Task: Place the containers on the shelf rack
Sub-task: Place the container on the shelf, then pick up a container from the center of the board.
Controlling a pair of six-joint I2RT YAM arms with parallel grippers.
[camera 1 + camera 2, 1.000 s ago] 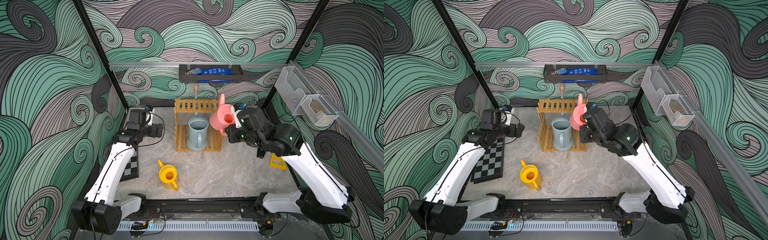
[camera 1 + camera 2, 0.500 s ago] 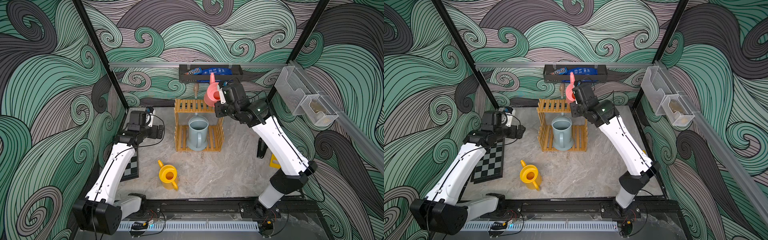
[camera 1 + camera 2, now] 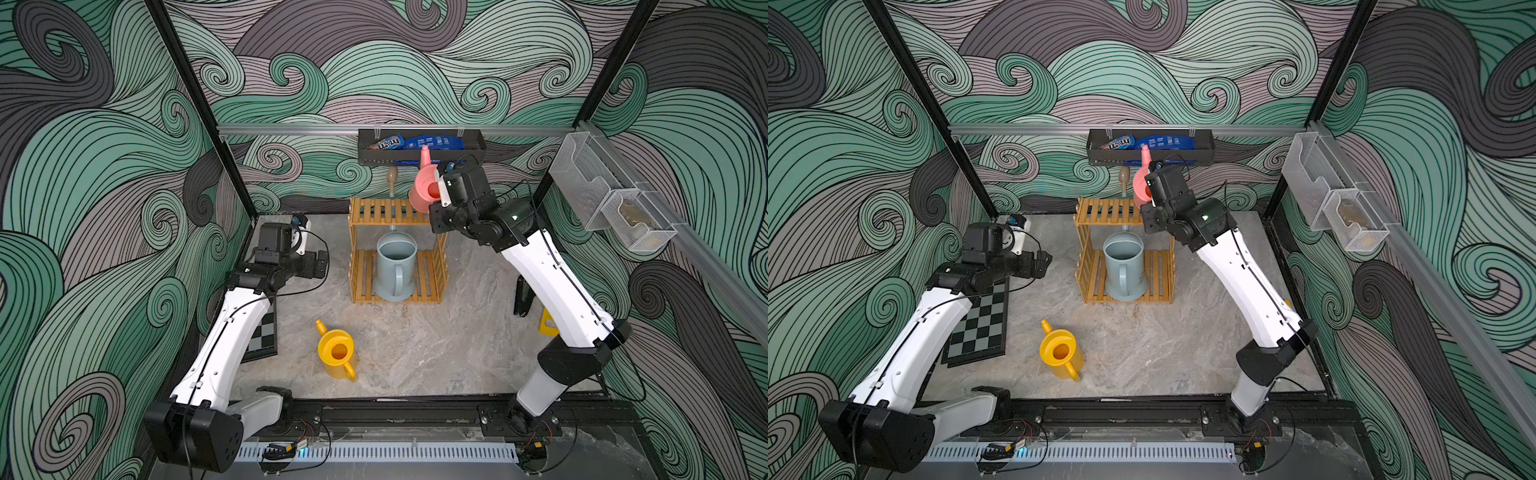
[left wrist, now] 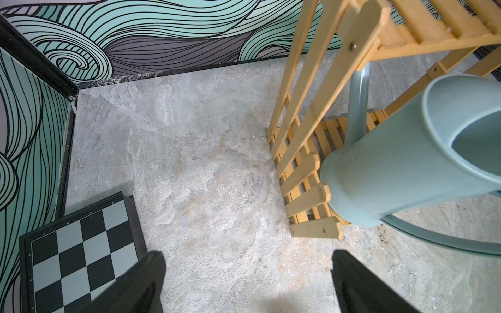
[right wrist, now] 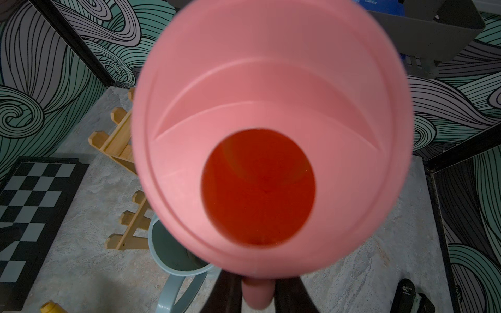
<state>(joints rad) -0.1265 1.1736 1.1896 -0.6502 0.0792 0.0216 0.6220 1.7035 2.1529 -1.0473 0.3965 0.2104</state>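
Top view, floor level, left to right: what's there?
chessboard → yellow watering can → shelf rack → black item → yellow piece

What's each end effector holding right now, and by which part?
The right end effector grips the pink watering can by its handle; the left end effector is open and holds nothing.

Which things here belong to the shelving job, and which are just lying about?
Job: pink watering can, blue-grey watering can, yellow watering can, wooden rack.
Lying about: chessboard, black snack tray, mesh baskets.
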